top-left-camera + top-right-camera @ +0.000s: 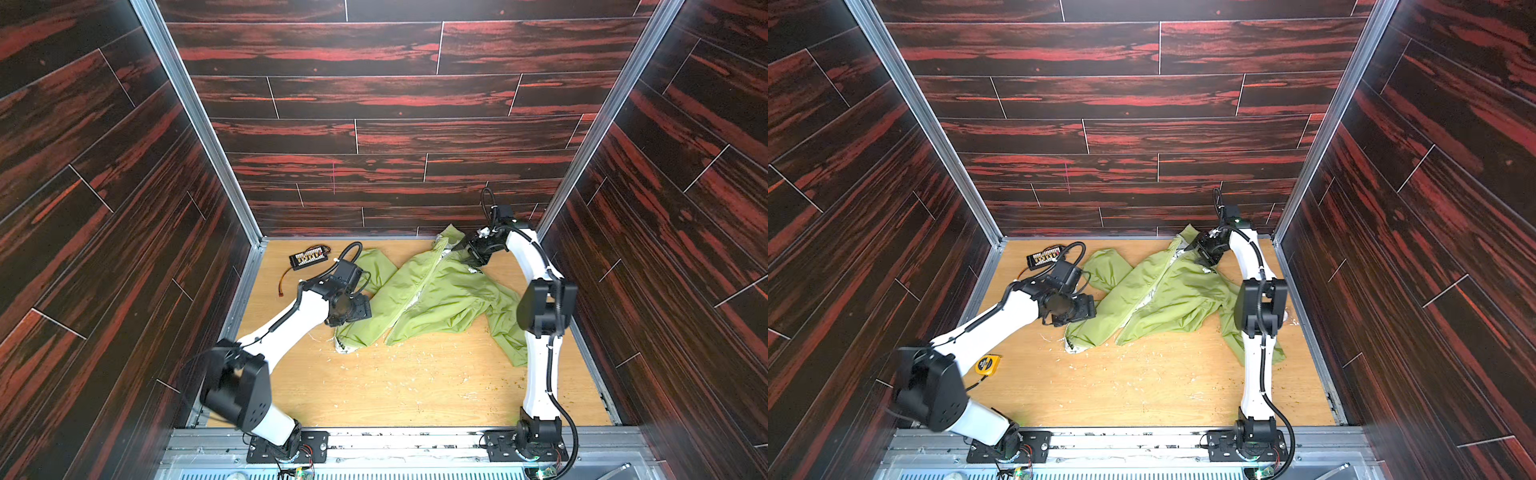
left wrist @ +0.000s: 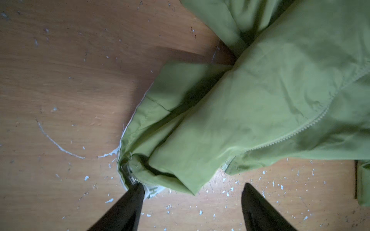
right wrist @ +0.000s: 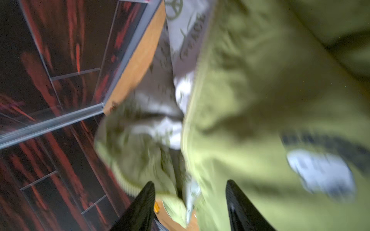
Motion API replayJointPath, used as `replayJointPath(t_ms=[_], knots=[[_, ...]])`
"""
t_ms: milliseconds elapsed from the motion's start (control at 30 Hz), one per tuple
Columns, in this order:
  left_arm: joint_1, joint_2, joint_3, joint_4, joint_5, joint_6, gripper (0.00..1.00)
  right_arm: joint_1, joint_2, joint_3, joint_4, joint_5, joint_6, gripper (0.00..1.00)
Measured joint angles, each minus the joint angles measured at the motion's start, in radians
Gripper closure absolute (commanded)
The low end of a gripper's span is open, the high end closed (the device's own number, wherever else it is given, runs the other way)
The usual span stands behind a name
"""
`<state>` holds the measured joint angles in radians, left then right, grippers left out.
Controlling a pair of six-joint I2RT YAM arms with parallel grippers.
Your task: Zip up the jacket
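Presently, item by view.

**Both top views.**
- Jacket (image 1: 436, 291) (image 1: 1167, 291): olive-green and creased, lying front-up on the far right part of the table (image 1: 415, 386). The hem is nearer the robot and the collar is by the back wall.
- Zipper (image 1: 424, 282): open, running from near the hem to the collar. The fronts are apart, and pale lining shows between them.
- Left gripper (image 1: 353, 309): over the hem's left corner, with its jaws hidden under the wrist.
- Right gripper (image 1: 467, 253): at the collar end.
- Also present: a connector board (image 1: 308, 257) with wires at the far left, and in a top view a yellow tape measure (image 1: 987, 365) beside the left arm.

**Left wrist view.**
- Left gripper (image 2: 193, 186): jaws wide apart, holding nothing. One fingertip (image 2: 138, 192) is above the pale-lined hem corner.
- Zipper (image 2: 312, 124): one row of teeth shows along a loose front edge, not meshed.

**Right wrist view (blurred).**
- Right gripper (image 3: 190, 182): jaws apart. Fabric and a pale tab, possibly the pull, lie in the gap, and nothing looks pinched.

**Status, as judged.**
- The zip appears open, and neither gripper has hold of anything.
- The last stretch at the collar is open too.
- Joining the two sides at the hem and pulling the slider up are still left.
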<state>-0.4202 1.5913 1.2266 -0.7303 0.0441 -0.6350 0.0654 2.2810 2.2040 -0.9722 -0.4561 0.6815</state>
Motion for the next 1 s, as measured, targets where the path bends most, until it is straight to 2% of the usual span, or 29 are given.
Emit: replayJointPath(t_ms=[200,300,433,633,933,1000], knots=[[0.076,0.063,0.004,-0.016,-0.001,-0.006,0.24,0.009,-0.319,-0.335,0.144,0.003,-0.002,0.36],[0.112,0.087,0.004,-0.016,0.002,-0.013,0.25,0.039,-0.373,-0.436,0.216,-0.027,0.013,0.36],[0.152,0.113,-0.002,0.002,0.032,-0.024,0.28,0.109,-0.352,-0.500,0.268,-0.056,0.025,0.36],[0.177,0.163,-0.002,0.033,0.074,-0.029,0.33,0.155,-0.255,-0.463,0.319,-0.104,0.042,0.36],[0.179,0.271,-0.007,0.074,0.113,-0.034,0.56,0.156,-0.132,-0.373,0.329,-0.113,0.059,0.39],[0.179,0.289,-0.011,0.075,0.118,-0.031,0.62,0.158,-0.106,-0.341,0.326,-0.113,0.060,0.45]])
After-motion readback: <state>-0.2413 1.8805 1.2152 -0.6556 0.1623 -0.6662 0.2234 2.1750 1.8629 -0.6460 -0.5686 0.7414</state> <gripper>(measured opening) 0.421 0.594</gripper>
